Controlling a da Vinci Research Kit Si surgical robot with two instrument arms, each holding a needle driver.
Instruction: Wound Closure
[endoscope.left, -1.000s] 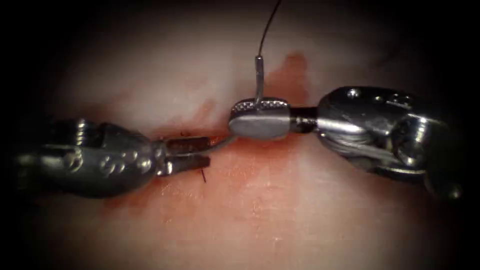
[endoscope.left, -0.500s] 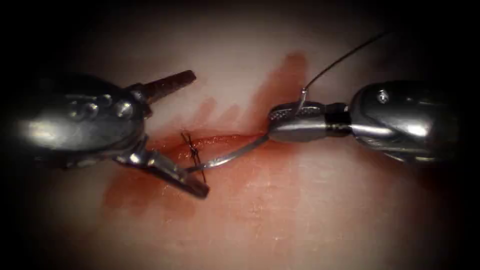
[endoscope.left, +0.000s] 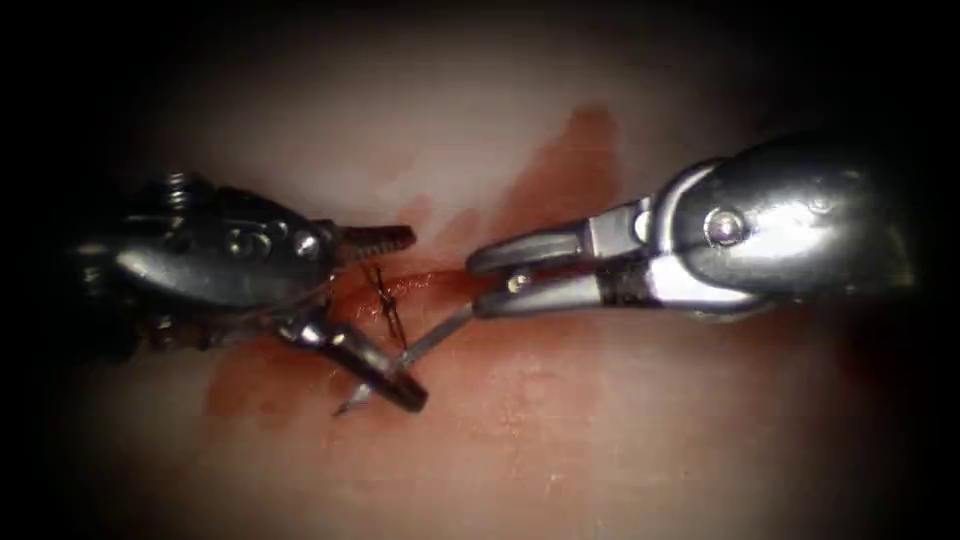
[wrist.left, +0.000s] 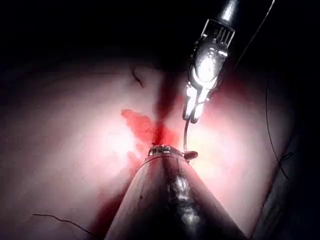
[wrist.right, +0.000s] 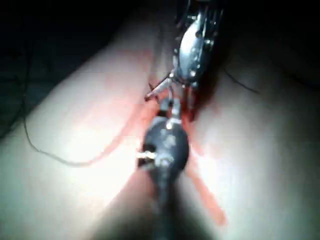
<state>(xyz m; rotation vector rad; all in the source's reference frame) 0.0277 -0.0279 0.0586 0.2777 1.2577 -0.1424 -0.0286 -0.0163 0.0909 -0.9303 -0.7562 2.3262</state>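
Right tool (endoscope.left: 476, 286) clamps the needle (endoscope.left: 435, 335) near its tail; the point juts past the left tool (endoscope.left: 413, 318)'s gaping lower jaw, tissue (endoscope.left: 600, 430) entry unclear, seemingly a handover needing those jaws closed.

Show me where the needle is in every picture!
Endoscope view: the needle slants from the right hand down past the open left hand; whether it is in the tissue, I cannot tell.
Left wrist view: a thin curve hanging from the right hand's tip.
Right wrist view: I cannot pick it out; look between the two hands.
Shared landmark: the red fluid beside the hands.
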